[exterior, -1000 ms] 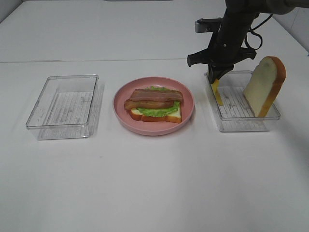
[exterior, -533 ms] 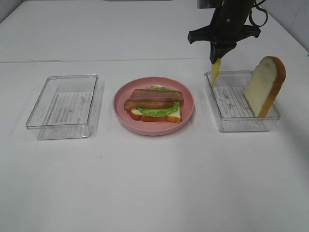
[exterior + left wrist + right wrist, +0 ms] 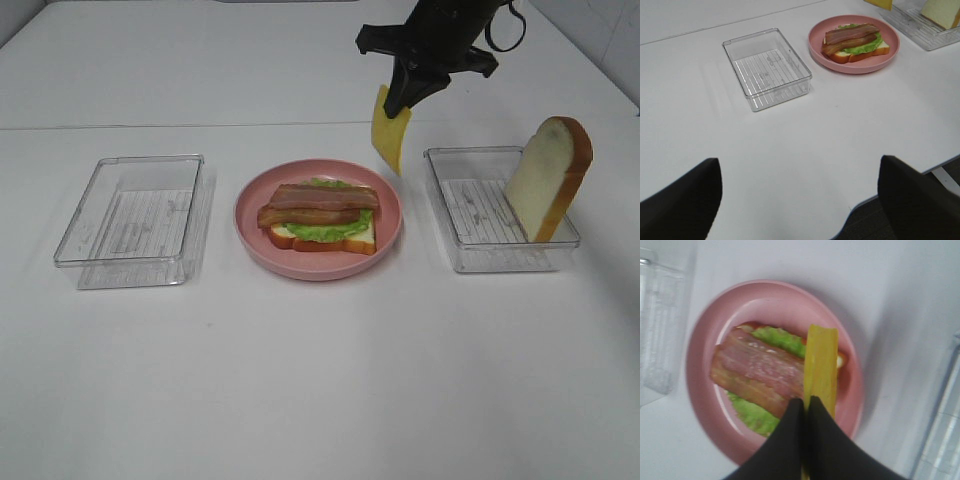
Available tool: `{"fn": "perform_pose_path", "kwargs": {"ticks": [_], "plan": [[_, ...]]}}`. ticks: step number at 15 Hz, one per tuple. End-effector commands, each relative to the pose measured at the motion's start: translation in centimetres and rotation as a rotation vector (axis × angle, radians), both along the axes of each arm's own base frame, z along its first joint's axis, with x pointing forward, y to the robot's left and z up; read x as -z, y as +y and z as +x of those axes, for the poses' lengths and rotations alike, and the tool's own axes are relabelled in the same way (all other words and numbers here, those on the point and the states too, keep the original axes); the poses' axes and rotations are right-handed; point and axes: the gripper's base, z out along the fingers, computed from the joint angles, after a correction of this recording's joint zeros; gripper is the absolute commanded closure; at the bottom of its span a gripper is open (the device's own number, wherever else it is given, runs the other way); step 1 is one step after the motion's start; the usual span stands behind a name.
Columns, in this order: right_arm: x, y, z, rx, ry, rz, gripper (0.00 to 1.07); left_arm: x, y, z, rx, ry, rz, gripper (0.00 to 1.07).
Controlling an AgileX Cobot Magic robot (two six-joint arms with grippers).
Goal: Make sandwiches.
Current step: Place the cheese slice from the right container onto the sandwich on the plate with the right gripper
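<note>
The sandwich stack (image 3: 320,215) lies on a pink plate (image 3: 320,272): white bread at the bottom, then green lettuce, then bacon strips (image 3: 322,200) on top. My right gripper (image 3: 400,100) is shut on a yellow cheese slice (image 3: 388,135) that hangs from it in the air, just beyond the plate's right rim. In the right wrist view the cheese (image 3: 821,370) hangs over the bacon (image 3: 757,372) and plate (image 3: 700,405). A second bread slice (image 3: 548,178) leans upright in the right clear tray (image 3: 470,262). My left gripper (image 3: 800,200) is open, well short of the plate (image 3: 855,67).
An empty clear tray (image 3: 135,220) stands left of the plate, also shown in the left wrist view as the tray (image 3: 767,67). The table's front edge (image 3: 910,177) runs close to my left fingers (image 3: 680,200).
My right gripper has lifted the cheese slice out of the right tray and carried it up and left, toward the plate. Nothing else has moved.
</note>
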Motion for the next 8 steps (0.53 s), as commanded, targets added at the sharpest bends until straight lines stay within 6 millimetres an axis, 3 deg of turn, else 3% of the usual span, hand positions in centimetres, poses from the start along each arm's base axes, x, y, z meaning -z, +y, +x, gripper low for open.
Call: {"fn": "perform_pose_path", "kwargs": {"ticks": [1, 3, 6, 8], "plan": [[-0.6, 1.3, -0.7, -0.069, 0.049, 0.149, 1.07, 0.1, 0.1, -0.2, -0.002, -0.023, -0.01, 0.26], [0.3, 2.5, -0.8, -0.097, 0.114, 0.271, 1.07, 0.1, 0.1, -0.2, -0.002, -0.023, -0.01, 0.26], [3.6, 5.3, -1.2, -0.141, 0.223, 0.357, 1.07, 0.1, 0.1, -0.2, -0.002, -0.023, -0.01, 0.26], [4.8, 6.4, -1.4, -0.156, 0.259, 0.403, 1.07, 0.1, 0.1, -0.2, -0.002, -0.023, -0.01, 0.26]]}}
